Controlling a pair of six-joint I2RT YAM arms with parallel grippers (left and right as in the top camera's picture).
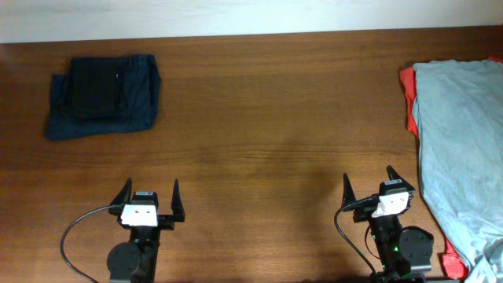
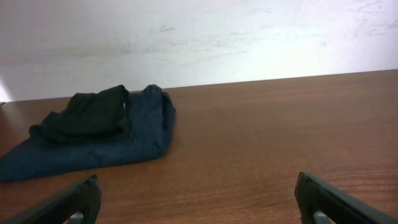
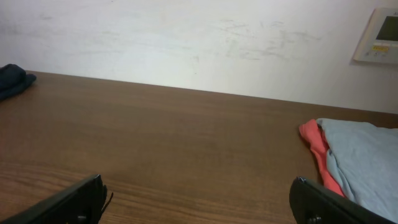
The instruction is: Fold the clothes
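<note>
A pale grey-blue T-shirt (image 1: 460,149) lies crumpled along the right edge of the table, also in the right wrist view (image 3: 364,162), on top of a red-orange garment (image 1: 409,98) (image 3: 318,152). Folded dark navy pieces (image 1: 102,96) (image 2: 93,134) rest at the far left. My left gripper (image 1: 150,188) (image 2: 198,186) hovers open near the front edge, well short of the navy pile. Open too, my right gripper (image 1: 368,178) (image 3: 196,186) sits just left of the grey-blue shirt. Neither holds anything.
The brown wooden table (image 1: 267,118) ends at a white wall (image 2: 205,37) behind. A wall panel (image 3: 379,34) shows at the upper right of the right wrist view. Cables (image 1: 75,236) trail from the grippers at the front edge.
</note>
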